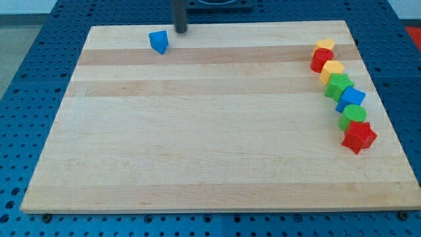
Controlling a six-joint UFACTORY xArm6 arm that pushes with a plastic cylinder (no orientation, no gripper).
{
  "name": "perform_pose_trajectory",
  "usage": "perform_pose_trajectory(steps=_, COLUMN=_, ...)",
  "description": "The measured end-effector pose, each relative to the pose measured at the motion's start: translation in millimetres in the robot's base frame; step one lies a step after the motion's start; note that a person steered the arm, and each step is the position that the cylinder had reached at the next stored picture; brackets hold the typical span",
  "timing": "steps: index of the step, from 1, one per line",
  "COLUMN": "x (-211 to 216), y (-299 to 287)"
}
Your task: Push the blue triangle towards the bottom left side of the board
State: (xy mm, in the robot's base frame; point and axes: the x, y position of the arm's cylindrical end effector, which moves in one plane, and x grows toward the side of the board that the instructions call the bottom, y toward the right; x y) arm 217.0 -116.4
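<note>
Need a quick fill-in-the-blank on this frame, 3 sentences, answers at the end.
1. My tip sits just to the view's ____ of the blue triangle.
2. The blue triangle lies near the board's ____ edge in the view.
3. The block at the bottom end of the chain along the view's right is the ____ star.

Answers: right; top; red

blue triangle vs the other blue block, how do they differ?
Place: the blue triangle sits alone near the view's top left, by my tip; the blue block is packed into the column of blocks at the view's right.
Shape: the triangle is a wedge; the other looks blockier, partly hidden.
Contact: the triangle touches nothing; the blue block touches its neighbours.
Both are blue.
</note>
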Motion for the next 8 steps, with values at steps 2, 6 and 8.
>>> perform_pose_trajectory(steps=2, x=87, y=-10)
perform_pose_trajectory(steps=6, x=193, y=9)
perform_pose_trajectory(steps=8, x=262, y=39)
